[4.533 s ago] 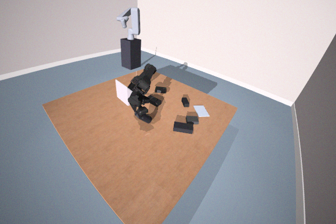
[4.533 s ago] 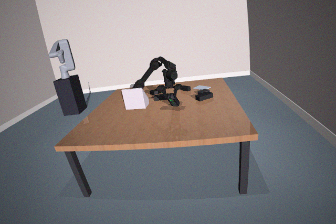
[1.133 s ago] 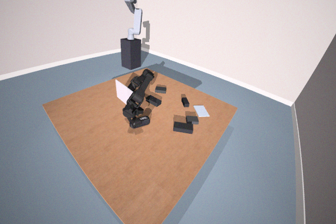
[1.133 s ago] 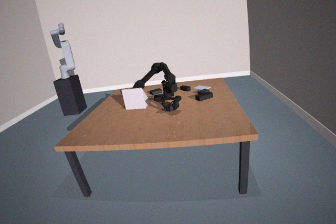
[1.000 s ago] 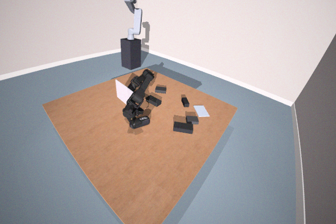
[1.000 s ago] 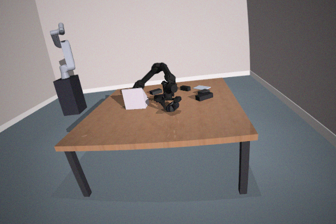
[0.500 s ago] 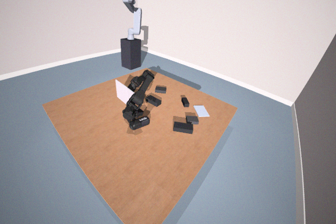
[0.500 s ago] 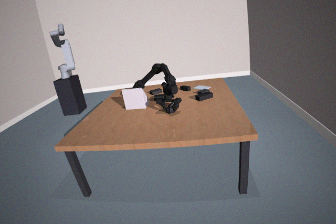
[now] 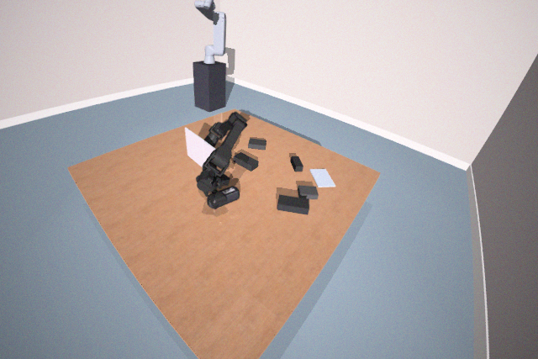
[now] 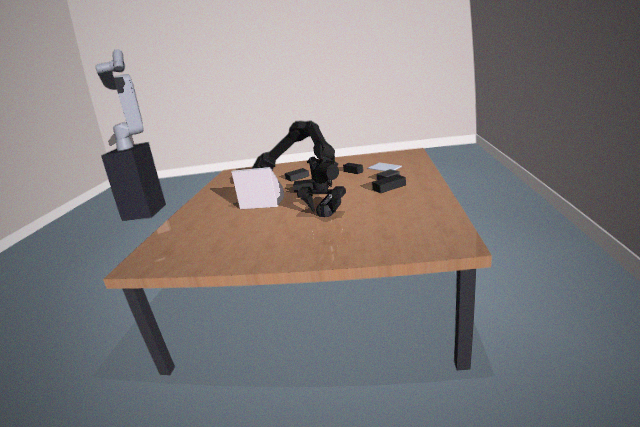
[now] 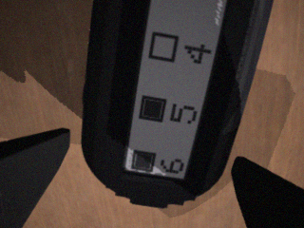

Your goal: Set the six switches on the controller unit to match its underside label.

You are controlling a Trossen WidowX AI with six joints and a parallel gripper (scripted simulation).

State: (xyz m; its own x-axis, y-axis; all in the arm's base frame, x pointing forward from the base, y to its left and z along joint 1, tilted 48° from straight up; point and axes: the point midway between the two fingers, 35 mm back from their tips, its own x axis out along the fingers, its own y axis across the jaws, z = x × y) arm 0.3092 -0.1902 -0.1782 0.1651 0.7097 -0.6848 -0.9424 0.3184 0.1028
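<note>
The dark grey controller unit (image 9: 228, 197) (image 10: 324, 211) (image 11: 108, 100) has its underside label (image 11: 177, 83) turned up toward the wrist camera. In the wrist view, square 4 is empty, and squares 5 and 6 are filled. Squares 1 to 3 are outside that view. The rocker switches are hidden. My gripper (image 9: 217, 190) (image 10: 324, 201) (image 11: 153, 151) is open, its fingers on either side of the unit's rounded end near square 6. Gaps show between each fingertip and the unit. I cannot tell whether the whole unit rests on the bench.
A pale panel (image 9: 197, 148) (image 10: 255, 188) stands upright beside the arm. Dark blocks lie behind the unit, including one block (image 9: 245, 161). A large block (image 9: 292, 204) (image 10: 389, 183) and a smaller block (image 9: 308, 192) lie to the right, near a flat light plate (image 9: 323, 177) (image 10: 384, 167).
</note>
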